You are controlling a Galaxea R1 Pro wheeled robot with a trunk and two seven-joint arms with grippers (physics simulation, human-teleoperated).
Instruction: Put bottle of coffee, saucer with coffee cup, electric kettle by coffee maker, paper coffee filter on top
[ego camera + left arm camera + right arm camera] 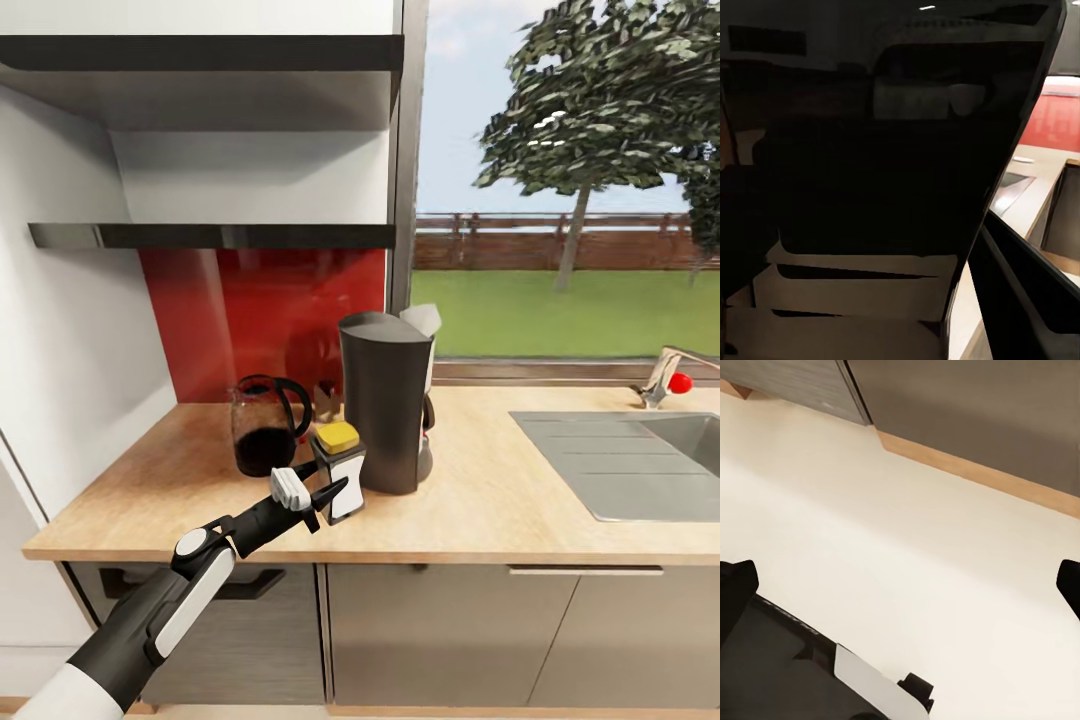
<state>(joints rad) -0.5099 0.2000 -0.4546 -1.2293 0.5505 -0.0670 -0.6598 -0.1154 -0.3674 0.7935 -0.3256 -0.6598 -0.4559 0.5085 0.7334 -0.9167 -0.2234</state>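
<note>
The black coffee maker stands on the wooden countertop, and a white paper filter sticks up at its top. In front of its left side my left gripper holds the bottle of coffee, white with a yellow lid. My left gripper is at the bottle's left front. Its black fingers are closed around the bottle, one on each side. A dark glossy surface sits very close in the left wrist view. A glass jug with a black handle and dark contents stands further left. My right gripper hangs open over the floor.
A small brown item is half hidden between the jug and the coffee maker. A steel sink and tap take up the counter's right. Two dark shelves hang above, with a white wall to the left and drawers below.
</note>
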